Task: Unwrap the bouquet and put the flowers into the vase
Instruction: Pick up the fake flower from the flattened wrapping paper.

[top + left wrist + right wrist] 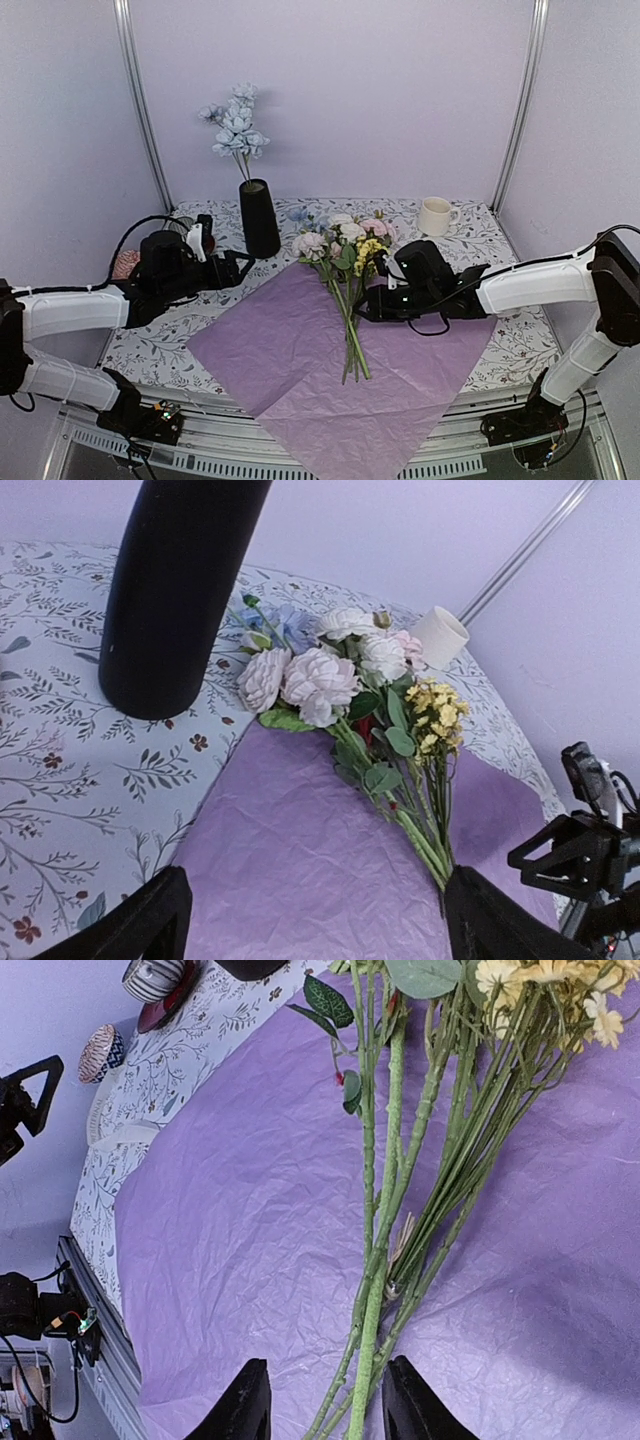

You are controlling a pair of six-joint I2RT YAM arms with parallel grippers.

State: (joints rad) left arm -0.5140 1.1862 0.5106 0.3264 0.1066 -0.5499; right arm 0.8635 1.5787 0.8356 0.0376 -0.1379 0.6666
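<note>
Two-arm job: reaches for stems (375, 1260) with right pincer (328, 1363), half-closed, not clamped, for lift off paper (220, 1210); holds left pincer (315, 880) wide beside vase (170, 590) for steadying.

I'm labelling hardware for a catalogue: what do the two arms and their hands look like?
Both the left arm and right arm have white tubular links and black joints. The left hand and right hand are black. Black cables loop alongside.

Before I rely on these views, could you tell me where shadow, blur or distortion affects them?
Top external: soft, even lilac light, everything sharp, no glare. Left wrist: the close vase bulges and leans from lens distortion. Right wrist: flower stems crisp, with a broad soft shadow on the purple paper.
</note>
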